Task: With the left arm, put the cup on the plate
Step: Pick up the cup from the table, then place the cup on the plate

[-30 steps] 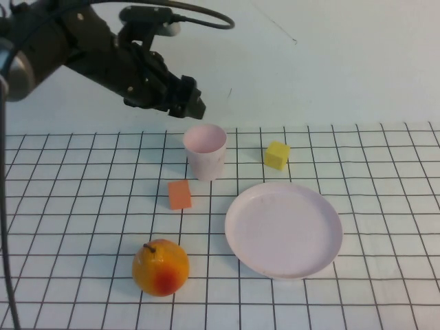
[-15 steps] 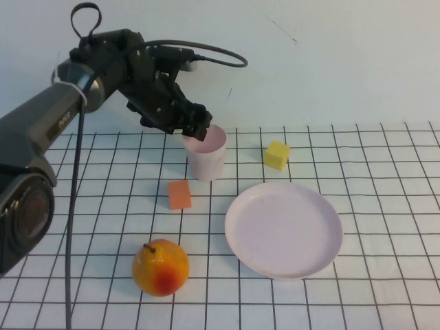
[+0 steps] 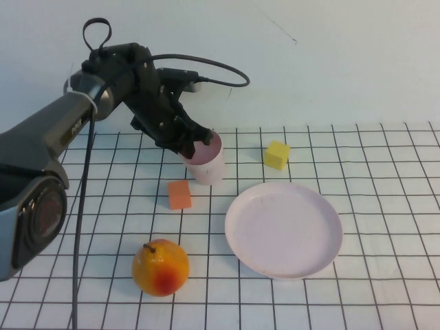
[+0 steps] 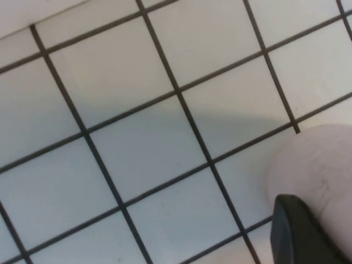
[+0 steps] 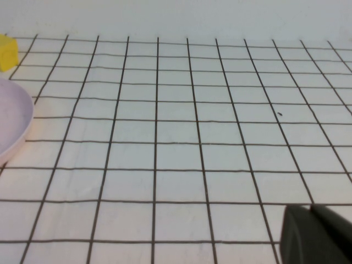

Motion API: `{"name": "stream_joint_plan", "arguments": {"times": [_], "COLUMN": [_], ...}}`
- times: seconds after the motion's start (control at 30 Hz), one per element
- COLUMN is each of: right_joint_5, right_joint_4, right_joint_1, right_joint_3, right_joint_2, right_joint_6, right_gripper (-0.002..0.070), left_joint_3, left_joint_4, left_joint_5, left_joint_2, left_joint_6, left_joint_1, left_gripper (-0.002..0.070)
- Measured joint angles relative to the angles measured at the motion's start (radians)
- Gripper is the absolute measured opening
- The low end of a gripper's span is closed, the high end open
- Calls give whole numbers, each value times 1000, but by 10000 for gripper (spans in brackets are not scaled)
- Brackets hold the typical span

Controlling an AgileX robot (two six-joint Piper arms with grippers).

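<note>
No writing can be read anywhere; near the front edge of the gridded cloth (image 3: 385,289) sits a glossy orange-yellow fruit (image 3: 160,267); the smooth round plate (image 3: 284,229) lies mid-worktop; behind are an orange block (image 3: 179,194) and a yellow cube (image 3: 276,155); the cup (image 3: 205,159) stands left of the cube, the left gripper (image 3: 189,137) at its rim, jaw spread unclear; the right gripper (image 5: 316,235) shows only a dark edge.
</note>
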Motion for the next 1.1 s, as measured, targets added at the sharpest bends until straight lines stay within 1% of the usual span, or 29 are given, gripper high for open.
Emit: {"name": "stream_joint_plan", "arguments": {"times": [0.07, 0.17, 0.23, 0.33, 0.4, 0.5, 0.6, 0.73, 0.8, 0.97, 1.1], "right_joint_5": [0, 0, 0, 0, 0, 0, 0, 0, 0, 0, 0], "right_joint_4": [0, 0, 0, 0, 0, 0, 0, 0, 0, 0, 0], "right_joint_1": [0, 0, 0, 0, 0, 0, 0, 0, 0, 0, 0], "right_joint_3": [0, 0, 0, 0, 0, 0, 0, 0, 0, 0, 0], "right_joint_2": [0, 0, 0, 0, 0, 0, 0, 0, 0, 0, 0], "right_joint_6": [0, 0, 0, 0, 0, 0, 0, 0, 0, 0, 0], "right_gripper": [-2, -2, -2, -2, -2, -2, -2, -2, -2, -2, -2], "left_joint_3": [-16, -69, -122, -171, -179, -170, -120, -44, -22, 1, 16], "left_joint_4": [-4, -34, -84, -179, -203, -205, -173, -51, -21, 17, 66], "left_joint_5": [31, 135, 192, 215, 219, 226, 226, 232, 236, 234, 225], "left_joint_2": [0, -2, -15, -57, -93, -119, -121, -115, -111, -109, -99], "left_joint_6": [2, 21, 50, 82, 104, 109, 110, 125, 125, 125, 113], "left_joint_1": [0, 0, 0, -6, -27, -81, -145, -243, -279, -317, -330], "left_gripper": [15, 12, 11, 11, 11, 11, 11, 11, 11, 11, 11]}}
